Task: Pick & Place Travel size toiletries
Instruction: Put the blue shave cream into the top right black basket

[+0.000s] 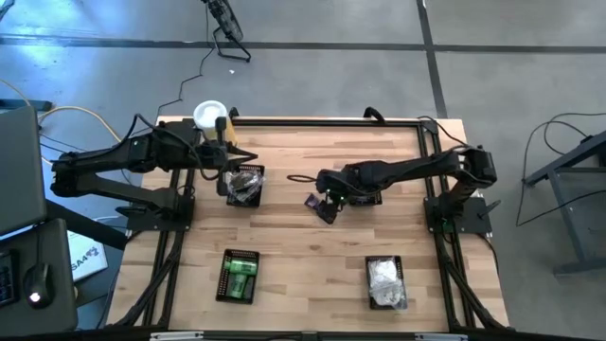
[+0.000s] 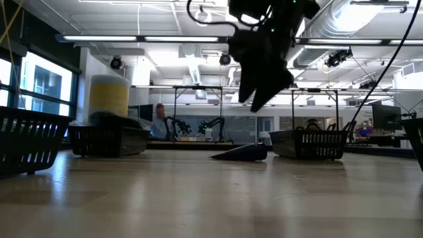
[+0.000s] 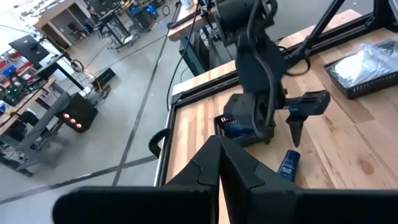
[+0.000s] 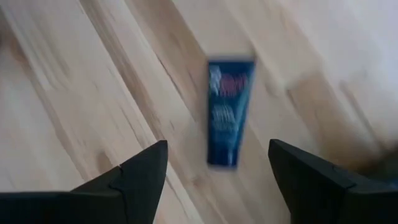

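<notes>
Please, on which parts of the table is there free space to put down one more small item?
Bare wood lies between the basket of green bottles and the basket of white packets, and along the far edge, right of the yellow canister. It is crowded mid-table: the open right gripper hovers over a dark blue tube, beside another basket and the shut left gripper.

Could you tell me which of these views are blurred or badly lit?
Right wrist view: the blue tube on the table is smeared by motion blur. Low view: the right gripper is a dark silhouette against bright ceiling lights. High view: evenly lit.
</notes>
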